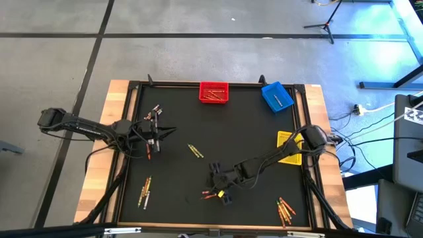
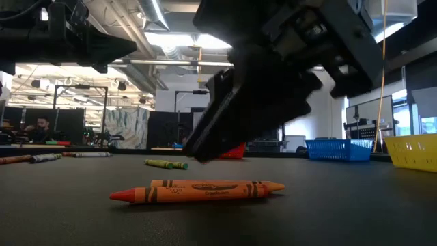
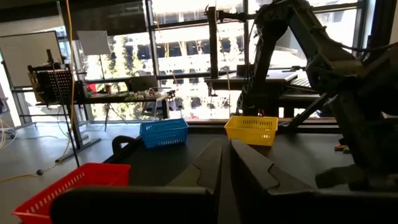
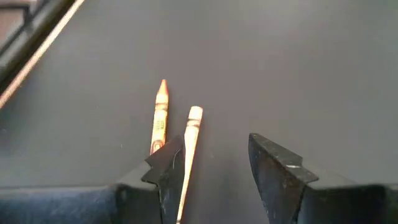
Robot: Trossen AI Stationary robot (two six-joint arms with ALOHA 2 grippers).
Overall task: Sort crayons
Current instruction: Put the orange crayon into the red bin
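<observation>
1. Right gripper [image 1: 219,188]: low over the near-centre of the black mat [image 1: 198,125], fingers spread apart with nothing held between them. In the right wrist view its fingers [image 4: 283,171] stand beside two crayons lying on the mat; one crayon is between the fingers.
2. Orange crayon [image 4: 160,115] and pale crayon [image 4: 190,140]: side by side, nearly touching, just at the right gripper's tips. The low view shows the same pair lying flat [image 2: 198,192] under the dark gripper body.
3. Left gripper [image 1: 157,135]: raised over the left part of the mat, fingers [image 3: 208,171] closed together; nothing is visibly held.
4. Other crayons: a cluster [image 1: 154,114] near the left gripper, a yellowish pair [image 1: 195,151] mid-mat, a group [image 1: 145,190] at the near left, and a group [image 1: 285,209] at the near right corner.
5. Red bin [image 1: 213,92]: far edge, centre, with crayons inside.
6. Blue bin [image 1: 277,96]: far right corner, holding at least one crayon.
7. Yellow bin [image 1: 285,141]: right edge, partly covered by the right arm.
</observation>
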